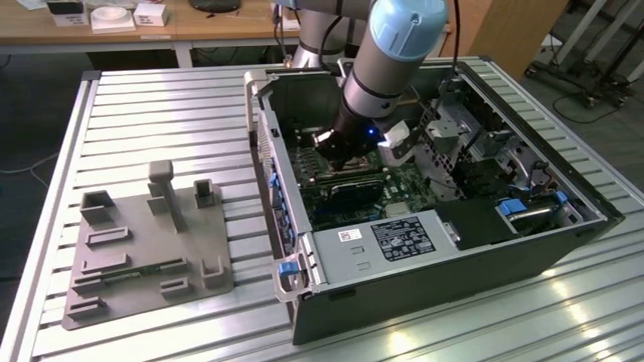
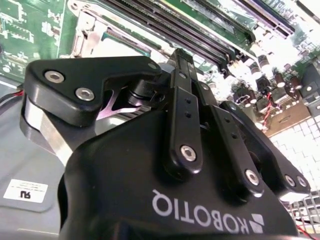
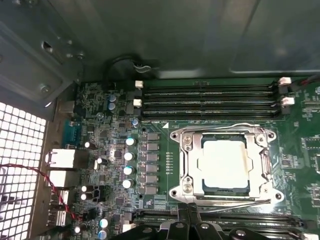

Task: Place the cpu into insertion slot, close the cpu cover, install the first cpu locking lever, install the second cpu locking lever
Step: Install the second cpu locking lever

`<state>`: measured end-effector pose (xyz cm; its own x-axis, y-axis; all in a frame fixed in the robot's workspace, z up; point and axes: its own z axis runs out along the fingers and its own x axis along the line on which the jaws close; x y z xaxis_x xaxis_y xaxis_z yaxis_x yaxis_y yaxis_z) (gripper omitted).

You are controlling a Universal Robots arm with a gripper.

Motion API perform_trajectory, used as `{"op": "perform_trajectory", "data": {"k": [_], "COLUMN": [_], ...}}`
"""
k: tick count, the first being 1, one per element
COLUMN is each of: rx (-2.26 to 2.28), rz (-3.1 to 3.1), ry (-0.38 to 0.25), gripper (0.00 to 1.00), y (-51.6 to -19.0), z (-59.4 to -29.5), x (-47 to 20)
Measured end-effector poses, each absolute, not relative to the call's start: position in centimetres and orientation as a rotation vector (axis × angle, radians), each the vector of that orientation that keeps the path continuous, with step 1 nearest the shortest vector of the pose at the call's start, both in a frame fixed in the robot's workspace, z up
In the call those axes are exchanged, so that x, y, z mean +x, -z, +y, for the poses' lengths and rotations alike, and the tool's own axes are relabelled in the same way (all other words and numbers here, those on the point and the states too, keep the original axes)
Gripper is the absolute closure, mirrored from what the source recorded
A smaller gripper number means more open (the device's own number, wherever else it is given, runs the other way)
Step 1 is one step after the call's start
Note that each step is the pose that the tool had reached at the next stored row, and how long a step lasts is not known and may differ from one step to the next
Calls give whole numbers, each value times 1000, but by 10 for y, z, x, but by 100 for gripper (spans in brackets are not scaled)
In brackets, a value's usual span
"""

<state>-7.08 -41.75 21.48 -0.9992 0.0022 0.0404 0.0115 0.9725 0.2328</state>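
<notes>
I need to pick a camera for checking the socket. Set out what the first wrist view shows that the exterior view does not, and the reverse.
First wrist view alone: the cpu lying flat in the insertion slot, the cpu cover framing it, and the long memory slots beside the socket.

Exterior view alone: the arm reaching down into the open computer case, and the grey fixture block on the slatted table.

Both: the green circuit board inside the case, with the gripper close over it.
</notes>
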Motion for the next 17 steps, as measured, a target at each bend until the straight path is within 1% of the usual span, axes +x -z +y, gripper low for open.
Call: {"op": "perform_trajectory", "data": {"k": [6, 17], "rx": [17, 45], "rz": [-3075, -3072], "ry": [390, 390], "gripper": [90, 90], "y": [-209, -207], "z": [-418, -417], "x": [-74, -74]}}
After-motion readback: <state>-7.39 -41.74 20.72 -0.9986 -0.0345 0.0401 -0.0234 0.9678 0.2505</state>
